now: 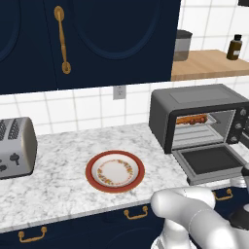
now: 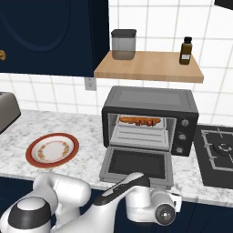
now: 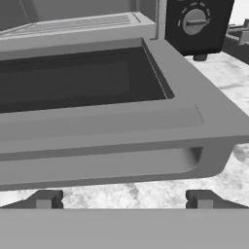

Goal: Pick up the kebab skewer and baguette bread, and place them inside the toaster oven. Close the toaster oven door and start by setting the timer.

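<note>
The toaster oven (image 1: pixel 194 99) (image 2: pixel 150 100) stands on the counter with the toaster oven door (image 1: pixel 211 163) (image 2: pixel 136 164) (image 3: pixel 97 82) dropped flat open. Long orange-brown food (image 1: pixel 192 119) (image 2: pixel 139 120) lies on the wire rack inside. At this size I cannot tell the kebab skewer from the baguette bread. My gripper (image 3: pixel 124 199) is open, low in front of the door. Its fingertips (image 3: pixel 46 199) sit wide apart just under the door's bar handle (image 3: pixel 97 163), with nothing between them. A timer knob (image 3: pixel 194 22) shows on the oven's right side.
An empty red-rimmed plate (image 1: pixel 115 171) (image 2: pixel 52 150) sits left of the oven. A silver toaster (image 1: pixel 14 148) stands at the far left. A stove burner (image 2: pixel 218 150) lies right of the oven. A wooden shelf (image 2: pixel 150 66) above it holds a jar and a bottle.
</note>
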